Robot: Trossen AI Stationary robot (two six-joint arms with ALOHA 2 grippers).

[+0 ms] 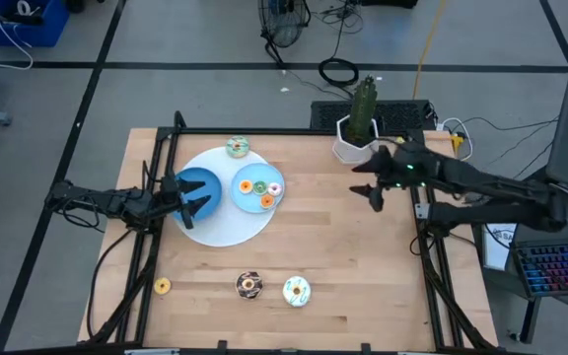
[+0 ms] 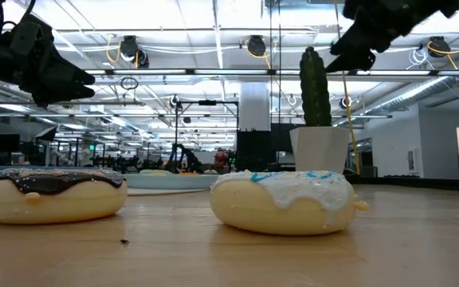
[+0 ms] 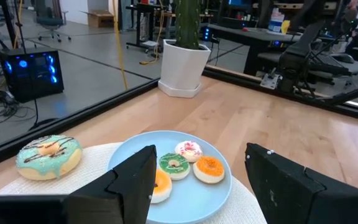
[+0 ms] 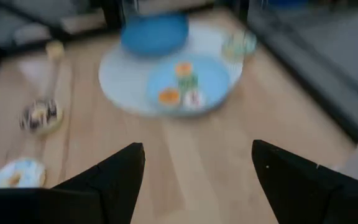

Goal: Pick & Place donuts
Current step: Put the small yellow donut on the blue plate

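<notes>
Currently four donuts (image 1: 260, 187) lie on the light blue plate (image 1: 246, 176) at frame centre-left; three remain along the lower edge. Left gripper (image 1: 191, 197) and right gripper (image 1: 372, 192) hover, fingers apart, empty.

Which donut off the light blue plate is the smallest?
The yellow donut near the table's front left; the chocolate donut and the white-iced donut beside it are clearly larger.

Bright, even light from ceiling strip lamps (image 2: 174, 40), which glare white in the low view. Shadows on the table (image 1: 343, 247) are soft and faint. The right wrist view is smeared by motion blur; the low view's nearest tabletop edge is out of focus
</notes>
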